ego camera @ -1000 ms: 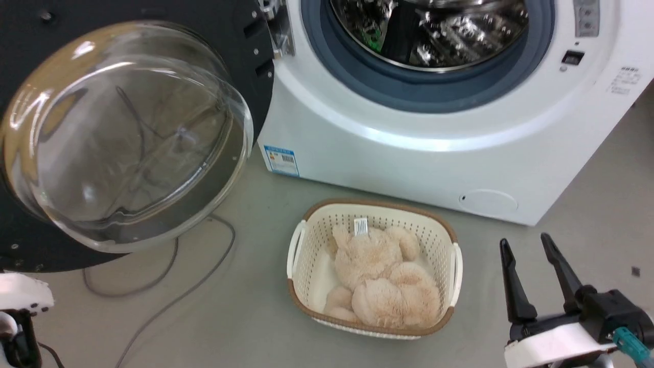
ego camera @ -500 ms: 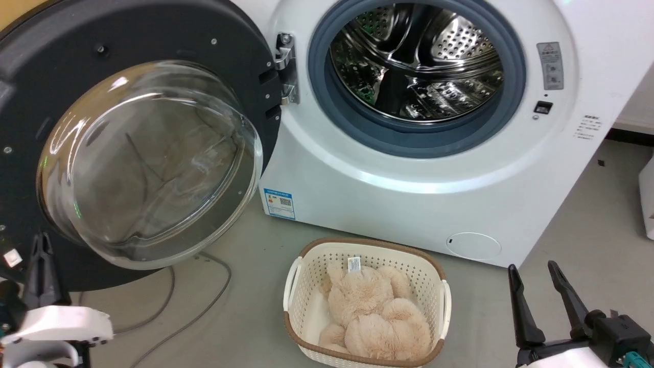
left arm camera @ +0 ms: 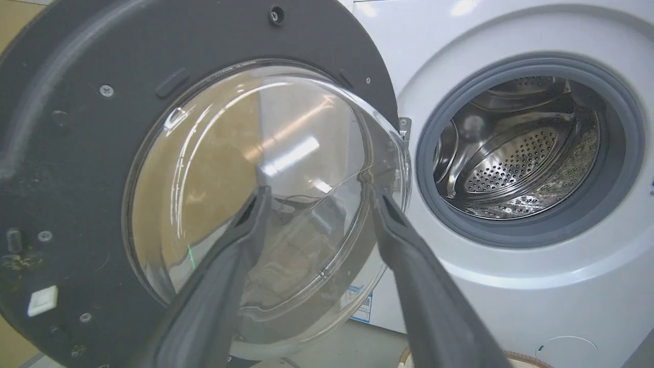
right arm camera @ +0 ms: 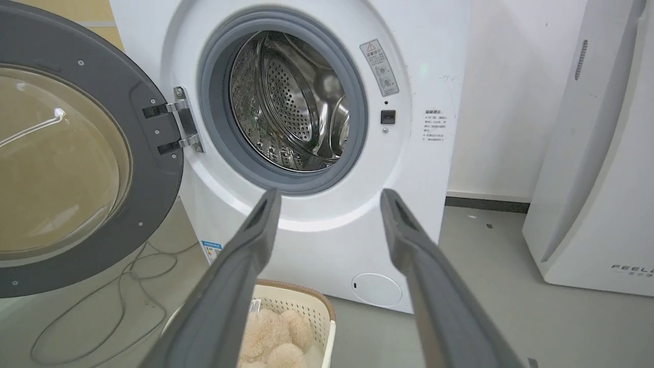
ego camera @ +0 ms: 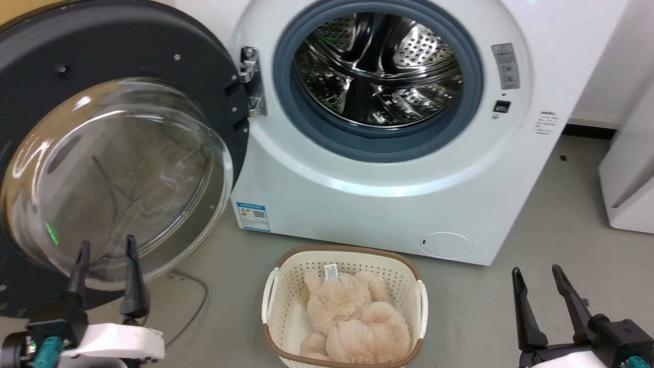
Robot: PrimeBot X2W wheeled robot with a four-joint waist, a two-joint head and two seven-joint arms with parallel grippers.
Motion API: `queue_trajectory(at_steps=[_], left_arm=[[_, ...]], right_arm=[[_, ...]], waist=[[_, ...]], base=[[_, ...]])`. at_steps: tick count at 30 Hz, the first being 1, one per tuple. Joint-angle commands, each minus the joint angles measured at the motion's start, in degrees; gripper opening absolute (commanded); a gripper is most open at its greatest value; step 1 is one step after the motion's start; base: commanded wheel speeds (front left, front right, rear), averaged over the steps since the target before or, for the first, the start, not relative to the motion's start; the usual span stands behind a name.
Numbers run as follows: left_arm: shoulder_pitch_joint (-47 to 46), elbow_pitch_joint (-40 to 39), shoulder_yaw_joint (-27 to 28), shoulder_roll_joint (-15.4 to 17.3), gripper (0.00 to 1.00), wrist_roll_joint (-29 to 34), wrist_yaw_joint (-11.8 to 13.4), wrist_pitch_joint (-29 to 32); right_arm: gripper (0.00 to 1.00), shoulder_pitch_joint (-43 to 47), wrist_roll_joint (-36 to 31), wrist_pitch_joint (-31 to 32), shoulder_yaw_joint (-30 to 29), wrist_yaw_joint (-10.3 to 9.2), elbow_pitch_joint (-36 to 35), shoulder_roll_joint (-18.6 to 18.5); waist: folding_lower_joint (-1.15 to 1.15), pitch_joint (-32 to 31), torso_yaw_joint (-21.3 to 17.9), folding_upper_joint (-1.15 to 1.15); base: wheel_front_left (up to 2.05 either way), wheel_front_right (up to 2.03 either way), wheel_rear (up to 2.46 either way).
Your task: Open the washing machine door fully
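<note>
The washing machine door (ego camera: 46, 97) hangs swung wide to the left on its metal hinge (ego camera: 251, 82), its clear glass bowl (ego camera: 110, 179) bulging toward me. The white washing machine (ego camera: 388, 204) shows its steel drum (ego camera: 378, 71) inside a grey gasket. At the lower left my left gripper (ego camera: 106, 248) stands open in front of the glass bowl, apart from it; in the left wrist view the door (left arm camera: 66, 153) lies just beyond its spread fingers (left arm camera: 240, 245). Low at the right my right gripper (ego camera: 536, 271) is open and holds nothing. The right wrist view faces the machine (right arm camera: 327, 240) and the door (right arm camera: 153, 153).
On the floor before the machine sits a cream basket (ego camera: 286, 286) with a beige plush toy (ego camera: 347, 317) in it. Grey cables (ego camera: 191, 312) trail under the door. A smaller white appliance (right arm camera: 592, 204) stands to the right of the machine.
The head camera has lifted and turned, shifting the whole scene. My left gripper has risen into view at the lower left, fingers up before the glass bowl. The right gripper has shifted a little.
</note>
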Motion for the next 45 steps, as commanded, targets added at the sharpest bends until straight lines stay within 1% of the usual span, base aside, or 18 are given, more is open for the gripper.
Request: queue_trajectory(at_steps=[1, 9, 14, 20, 27, 35, 36, 45], left_arm=[[1.2, -0.7, -1.3, -0.1, 1.00, 0.5, -0.2, 0.1], [3.3, -0.2, -6.1, -0.5, 1.00, 1.6, -0.2, 0.1], [3.9, 0.5, -7.6, -0.7, 1.00, 3.0, 0.9, 0.1], [4.8, 1.9, -9.5, -1.0, 1.00, 2.9, 1.5, 0.1], [5.6, 3.0, -10.6, -1.3, 1.00, 1.9, 2.2, 0.1], [6.0, 2.9, -10.6, -1.4, 1.00, 0.7, 2.5, 0.1], [5.5, 3.1, -10.7, -1.4, 0.00, 0.8, 2.2, 0.0], [5.4, 2.7, -11.0, -1.4, 0.00, 1.0, 2.4, 0.7]], right_arm=[[1.00, 0.8, 0.1, -0.3, 0.0, 0.05, -0.2, 0.2], [1.00, 0.8, 0.1, -0.3, 0.2, 0.05, -0.4, 0.2], [1.00, 0.7, -0.6, -0.3, 0.5, 0.05, -1.1, 0.2], [1.00, 1.0, -1.7, -0.3, 1.2, 0.05, -2.1, 0.2], [1.00, 1.7, -2.4, -0.3, 1.2, 0.05, -2.9, 0.2], [1.00, 2.1, -2.5, -0.3, 0.9, 0.05, -3.3, 0.2], [0.00, 1.3, -2.1, 0.0, 0.9, 0.00, -2.8, 0.0], [0.00, 1.1, -2.4, 0.7, 1.0, 0.00, -2.8, 0.0]], waist=[[0.00, -0.2, -1.1, 0.00], [0.00, -0.2, -4.5, 0.00], [0.00, 0.0, -6.5, 0.00], [0.00, 0.2, -8.7, 0.00], [0.00, 0.5, -10.2, 0.00], [0.00, 0.7, -10.8, 0.00], [0.00, 0.6, -10.9, 0.00], [0.00, 0.6, -10.8, 0.00]], base=[[0.00, 0.00, 0.00], [0.00, 0.00, 0.00], [0.00, 0.00, 0.00], [0.00, 0.00, 0.00], [0.00, 0.00, 0.00], [0.00, 0.00, 0.00], [0.00, 0.00, 0.00], [0.00, 0.00, 0.00]])
